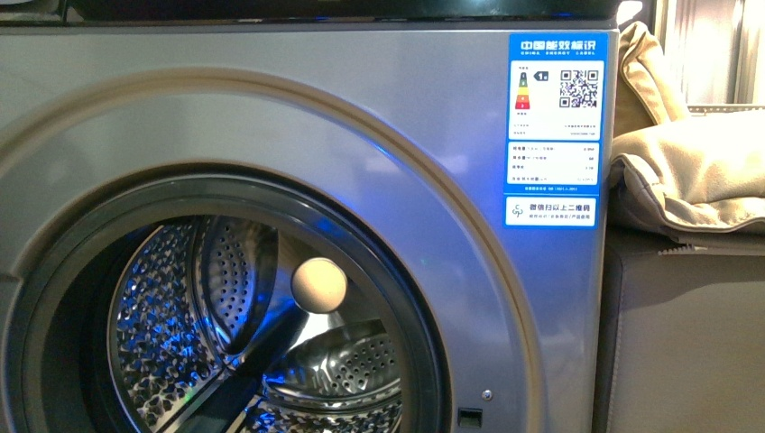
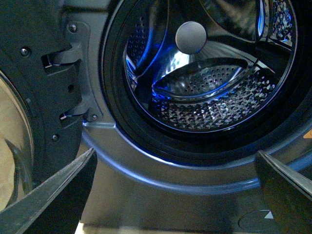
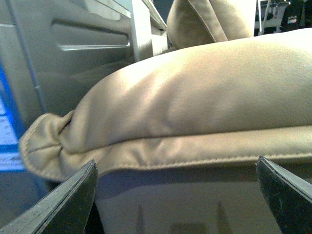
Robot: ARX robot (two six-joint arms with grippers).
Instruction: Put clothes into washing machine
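- Left claw [image 2: 175, 152]: released, its two dark wedge-shaped fingers [image 2: 58, 200] spread wide with nothing between them. It faces the lower front of the washing machine [image 2: 161, 195] from low down.
- Right claw [image 3: 175, 161]: also released, its matte black fingers [image 3: 287, 195] set far apart and holding nothing. It is aimed at the edge of a beige cushion [image 3: 204, 97].
- The cushion is smooth and leather-like, plump, with a rolled, stitched seam along its rim and a puckered corner. In the front view it lies on a dark boxy unit [image 1: 686, 343] just beside the machine's right flank.
- The washing machine fills most of the front view: a brushed silver-grey metal face curving around a round porthole [image 1: 424, 298] with a thick, dark rubbery rim.
- Its door [image 2: 39, 112] stands swung open at one side, showing a dark plastic inner frame with screws and slots.
- A blue energy label [image 1: 552, 131] with white panels and a QR code sits on the upper right of the front.
- Deeper in, the steel drum [image 1: 162, 316] is shiny and densely perforated, lit with blue glints; a humped, perforated paddle [image 2: 200, 80] runs across it.
- A round pale cap [image 1: 318, 285] shows at the drum's centre.
- Farthest back, a second beige cushion [image 1: 645, 77] stands upright behind the first.
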